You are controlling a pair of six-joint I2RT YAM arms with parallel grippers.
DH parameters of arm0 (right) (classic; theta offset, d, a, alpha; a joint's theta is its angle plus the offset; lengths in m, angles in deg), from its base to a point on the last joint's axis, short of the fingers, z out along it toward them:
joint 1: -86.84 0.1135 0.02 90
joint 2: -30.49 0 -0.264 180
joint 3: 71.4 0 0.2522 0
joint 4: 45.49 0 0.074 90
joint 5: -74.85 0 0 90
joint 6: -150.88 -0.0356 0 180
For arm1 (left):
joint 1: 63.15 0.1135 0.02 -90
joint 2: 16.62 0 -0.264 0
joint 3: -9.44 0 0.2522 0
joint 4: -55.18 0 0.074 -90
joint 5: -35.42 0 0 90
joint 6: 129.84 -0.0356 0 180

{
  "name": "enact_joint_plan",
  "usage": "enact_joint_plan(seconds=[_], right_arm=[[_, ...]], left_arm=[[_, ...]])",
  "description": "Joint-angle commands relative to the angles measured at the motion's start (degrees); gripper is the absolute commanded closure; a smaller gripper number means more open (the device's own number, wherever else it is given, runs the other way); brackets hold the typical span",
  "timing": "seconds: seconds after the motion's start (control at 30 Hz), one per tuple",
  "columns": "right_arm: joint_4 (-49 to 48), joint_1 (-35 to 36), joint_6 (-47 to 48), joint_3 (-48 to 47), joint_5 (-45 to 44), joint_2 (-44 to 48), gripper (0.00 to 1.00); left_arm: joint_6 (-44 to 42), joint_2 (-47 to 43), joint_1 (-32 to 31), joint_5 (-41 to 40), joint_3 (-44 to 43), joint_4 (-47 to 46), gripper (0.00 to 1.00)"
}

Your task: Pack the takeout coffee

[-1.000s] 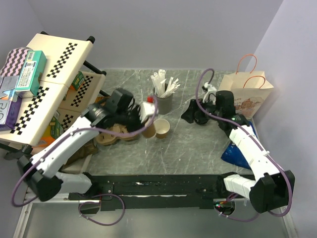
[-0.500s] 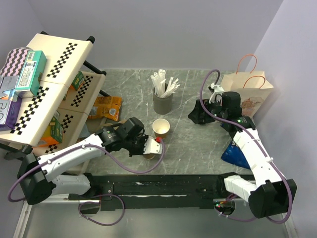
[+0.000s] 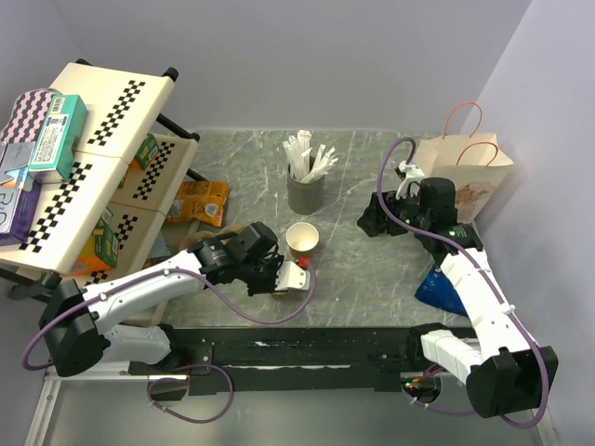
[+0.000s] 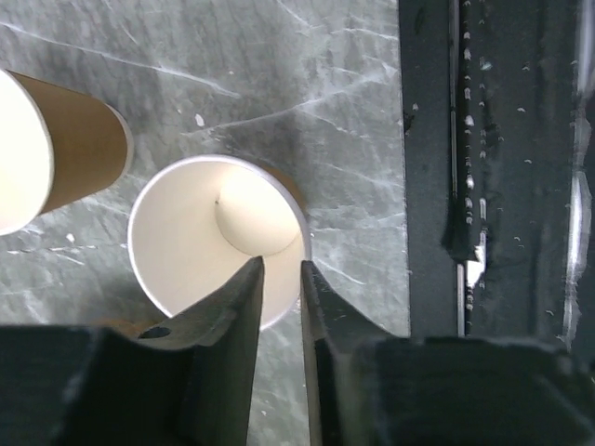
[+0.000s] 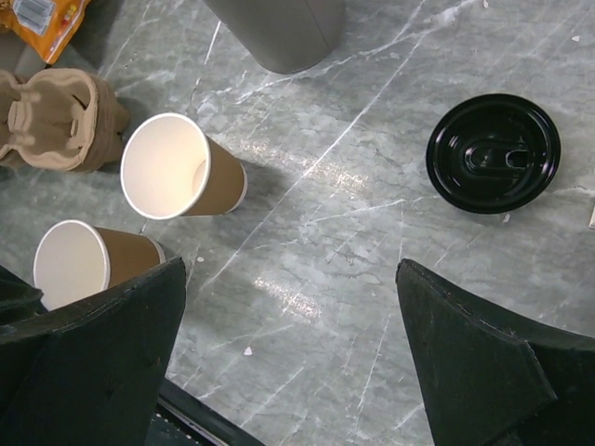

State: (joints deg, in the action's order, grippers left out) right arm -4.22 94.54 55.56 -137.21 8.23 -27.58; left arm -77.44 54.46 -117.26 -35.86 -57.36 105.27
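Brown kraft cups (image 5: 172, 167), white inside; black lid (image 5: 493, 153); grey marbled table (image 5: 353, 260).

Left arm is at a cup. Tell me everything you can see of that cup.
The cup is brown kraft paper outside and plain white inside, with a rolled white rim. It is empty and has no lid. It stands upright on the grey marbled table, beside but apart from a second cup. The left gripper is over its near edge: one of the fingers is inside the mouth, the other outside, parted wider than the wall, so it does not look pinched.
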Motion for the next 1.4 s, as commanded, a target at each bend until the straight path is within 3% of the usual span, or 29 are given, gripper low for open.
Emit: enact_joint_plan(seconds=[0.0,0.1,0.17,0.3,0.5,0.6,0.8,1.13,1.37], right_arm=[[0.26,-0.76,1.28,-2.43,-0.61,0.67,0.00],[1.23,-1.11,1.89,-4.01,-0.70,0.32,0.00],[1.50,-1.11,1.81,-4.90,-1.14,-0.29,0.00],[1.50,-1.46,1.89,-7.44,-1.67,-1.17,0.00],[1.50,-2.25,2.60,-8.86,-2.72,-1.44,0.00],[1.06,-2.96,1.90,-8.16,-2.55,-0.91,0.00],[1.58,-4.45,1.81,-6.75,-2.37,0.58,0.00],[1.32,-6.21,0.84,-5.08,-1.32,1.73,0.00],[1.06,-7.00,0.40,-3.93,-0.79,1.90,0.00]], left_arm=[[1.04,-1.12,-0.39,2.73,-5.66,2.94,0.68],[3.32,-3.50,-0.30,1.15,-10.06,0.60,0.59],[12.00,-3.33,0.49,-3.67,-13.04,-3.62,0.52],[27.72,6.76,6.54,-8.43,-22.88,-2.68,0.54],[36.97,18.98,15.16,-6.60,-34.32,2.16,0.56],[39.52,22.86,16.66,-5.54,-37.66,3.30,0.58],[42.78,26.99,16.75,-4.22,-35.91,2.07,0.58],[43.06,31.12,16.75,-3.69,-34.24,-0.04,0.65],[42.79,33.32,16.75,-4.39,-34.07,-0.21,0.65]])
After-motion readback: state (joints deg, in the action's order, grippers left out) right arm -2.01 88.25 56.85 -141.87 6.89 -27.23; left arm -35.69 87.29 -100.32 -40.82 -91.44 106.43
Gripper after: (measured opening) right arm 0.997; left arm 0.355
